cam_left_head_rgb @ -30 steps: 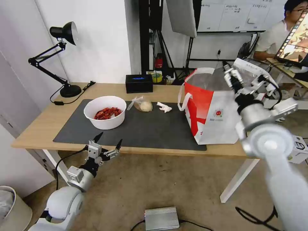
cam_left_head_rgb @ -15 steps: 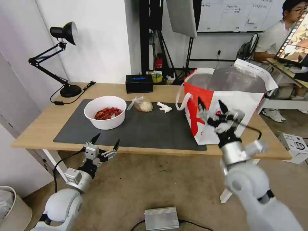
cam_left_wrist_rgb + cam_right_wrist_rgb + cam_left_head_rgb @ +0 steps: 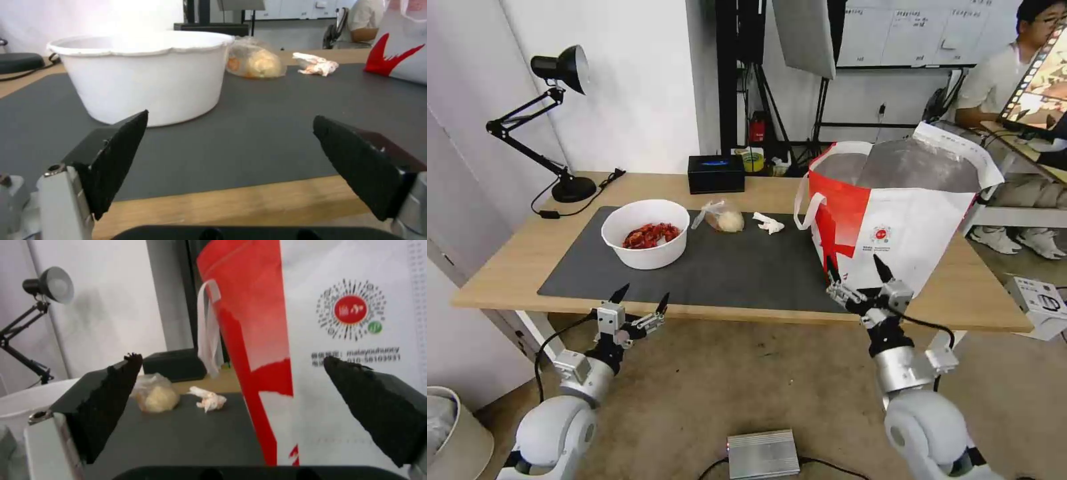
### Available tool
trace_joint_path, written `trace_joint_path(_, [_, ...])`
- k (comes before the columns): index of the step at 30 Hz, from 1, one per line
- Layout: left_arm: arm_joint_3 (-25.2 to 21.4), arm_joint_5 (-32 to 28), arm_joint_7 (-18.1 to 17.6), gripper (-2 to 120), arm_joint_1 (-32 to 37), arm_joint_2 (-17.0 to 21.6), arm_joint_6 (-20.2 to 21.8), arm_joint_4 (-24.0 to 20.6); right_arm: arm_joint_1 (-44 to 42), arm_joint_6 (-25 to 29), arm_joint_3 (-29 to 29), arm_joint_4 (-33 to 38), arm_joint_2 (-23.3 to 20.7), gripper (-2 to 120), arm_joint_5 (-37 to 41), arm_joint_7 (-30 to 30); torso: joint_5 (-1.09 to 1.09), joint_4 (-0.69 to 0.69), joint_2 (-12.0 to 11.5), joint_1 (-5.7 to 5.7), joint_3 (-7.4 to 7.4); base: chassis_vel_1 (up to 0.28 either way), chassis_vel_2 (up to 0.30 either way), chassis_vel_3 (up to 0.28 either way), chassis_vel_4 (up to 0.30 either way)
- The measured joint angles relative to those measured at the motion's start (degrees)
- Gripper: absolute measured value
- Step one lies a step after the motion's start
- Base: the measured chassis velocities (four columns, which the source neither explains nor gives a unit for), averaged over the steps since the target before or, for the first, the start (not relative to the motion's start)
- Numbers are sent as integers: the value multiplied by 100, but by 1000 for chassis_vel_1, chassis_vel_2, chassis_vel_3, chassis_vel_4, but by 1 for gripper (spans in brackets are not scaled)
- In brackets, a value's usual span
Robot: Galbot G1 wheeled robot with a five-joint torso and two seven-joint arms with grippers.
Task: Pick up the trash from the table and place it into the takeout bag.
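Observation:
On the dark mat of the table point(image 3: 507, 267) stands a white bowl of red shells point(image 3: 646, 233) point(image 3: 142, 73). Right of it lie a clear bag with a beige lump point(image 3: 725, 218) point(image 3: 254, 61) point(image 3: 155, 393) and a crumpled white tissue point(image 3: 768, 223) point(image 3: 315, 64) point(image 3: 206, 400). The takeout bag point(image 3: 894, 213) point(image 3: 338, 340), white with a red side and foil lining, stands open at the table's right end. My left gripper point(image 3: 640, 303) point(image 3: 231, 160) is open at the table's front edge, in front of the bowl. My right gripper point(image 3: 859, 270) point(image 3: 231, 406) is open at the front edge, just before the bag.
A black tissue box point(image 3: 716, 173) sits at the back of the table and a black desk lamp point(image 3: 554, 120) at the back left. A silver box point(image 3: 762, 453) lies on the floor between my arms. A bin point(image 3: 454, 433) stands at the lower left.
My right arm came down from above the takeout bag to the table's front edge, its gripper open throughout. My left gripper sank slightly lower.

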Motion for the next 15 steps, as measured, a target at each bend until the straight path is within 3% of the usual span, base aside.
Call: trace_joint_path(15, [-94,-29,50,100,43,-70,42,0,-408,195,-343,-177,289,100,-481,-75,1,-1,0,0,0,0,0,0,0])
